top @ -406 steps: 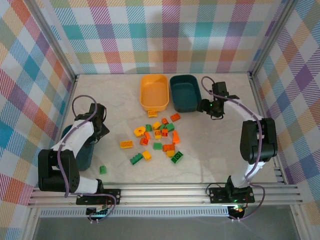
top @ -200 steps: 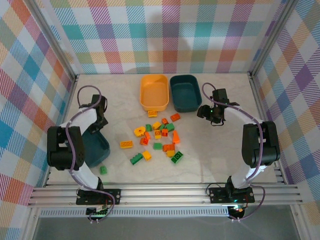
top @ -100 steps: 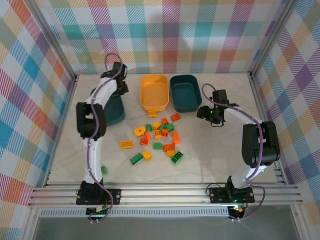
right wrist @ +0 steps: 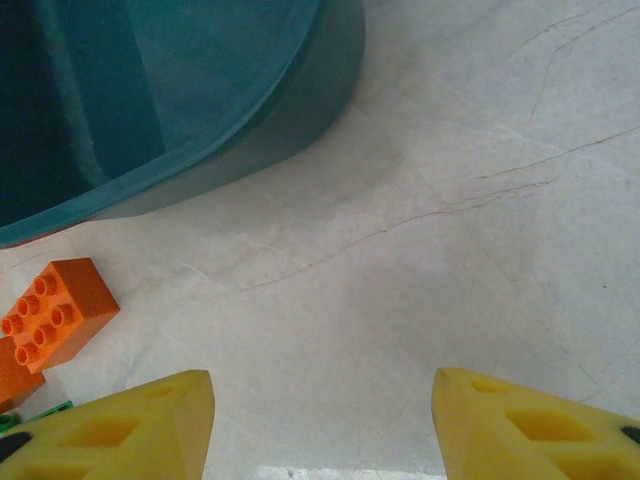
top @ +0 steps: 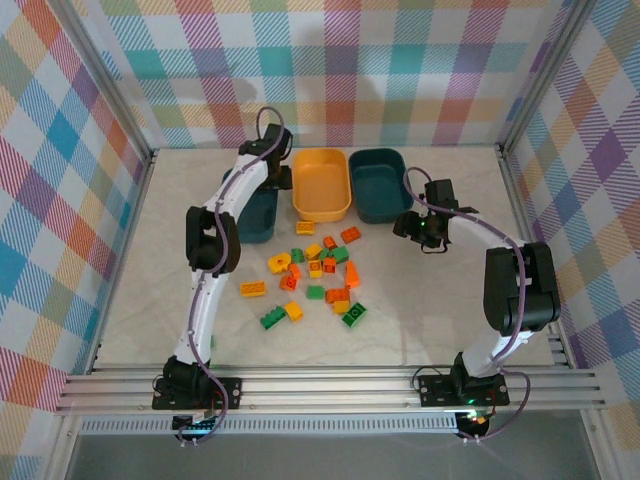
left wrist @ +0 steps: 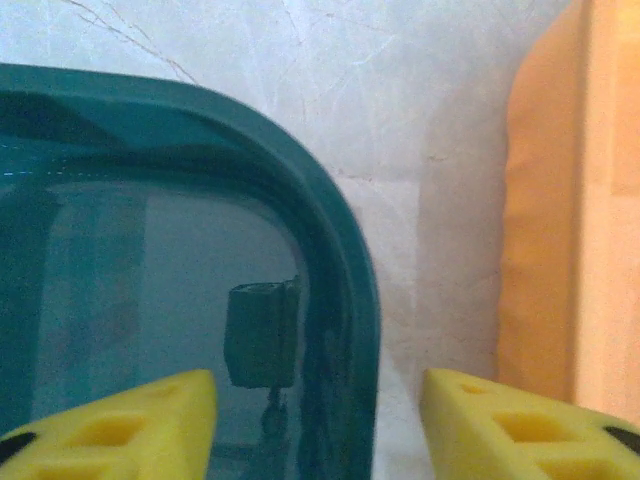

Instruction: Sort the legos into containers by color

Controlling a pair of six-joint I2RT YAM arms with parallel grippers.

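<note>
legos (top: 315, 272): scattered on table (top: 450, 300) centre | left hand (left wrist: 318, 420): spread wide, astride rim of left teal tub (top: 255, 222), beside yellow-orange tub (top: 322, 214) | right hand (right wrist: 322, 420): spread wide over table, near right teal tub (top: 380, 218)

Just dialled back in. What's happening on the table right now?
Sorting hasn't really started. The legos lie in a loose pile on the table, in front of three tubs lined up along the back. No bricks can be seen in any tub. The left gripper is open and straddles the rim of the left teal tub, beside the yellow-orange tub. The right gripper hangs open and empty over bare table, next to the right teal tub.
</note>
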